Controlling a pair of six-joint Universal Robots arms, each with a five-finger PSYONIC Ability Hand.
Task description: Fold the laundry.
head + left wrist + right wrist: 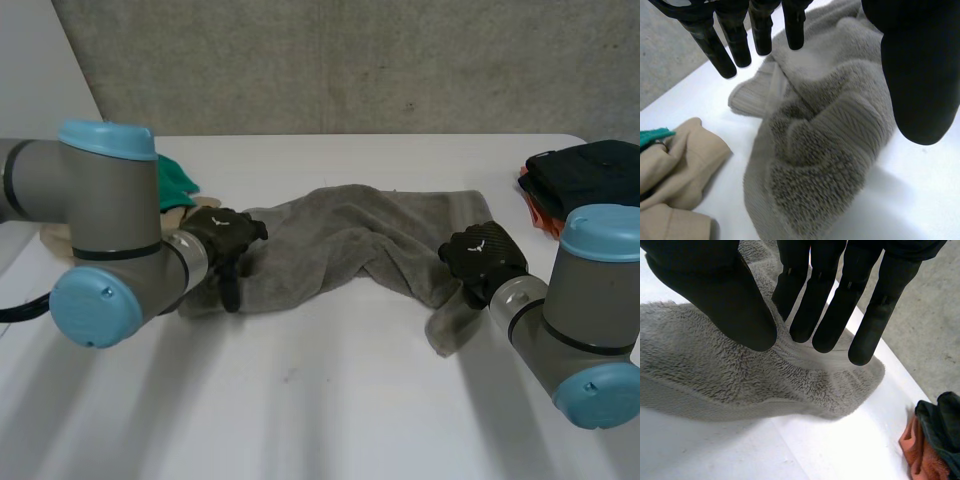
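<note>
Laundry on the white desk (320, 400) centres on a grey towel (340, 245). It lies crumpled and unfolded across the middle of the head view, humped in ridges between the two arms.

The left robot hand (225, 245) sits at the towel's left end, left of centre in the frame. In its wrist view its fingers (737, 45) are straight and well apart from the thumb (920, 75). It is open and grips nothing, and the bunched end of the towel lies under the palm.

The right robot hand (485, 258) is at the towel's right end, right of centre. In its wrist view a ridge of towel rises between the thumb (725, 295) and the straight fingers (812, 310). The towel seems to be pinched there, though the thumb hides the contact itself. Below that hand in the head view, a flap of towel trails toward the lower left.

Other cloth lies around. A beige cloth (685, 160) lies on the desk near the towel's left end, apart from it. A green cloth (180, 178) lies against the beige one at the upper left of the head view. The left arm (110, 215) stands in front of both and hides most of them. At the right edge a pile of dark clothes (590, 170) sits well apart from the towel, with an orange cloth (921, 452) showing under its edge. A concrete wall (350, 60) closes the far side of the desk.
</note>
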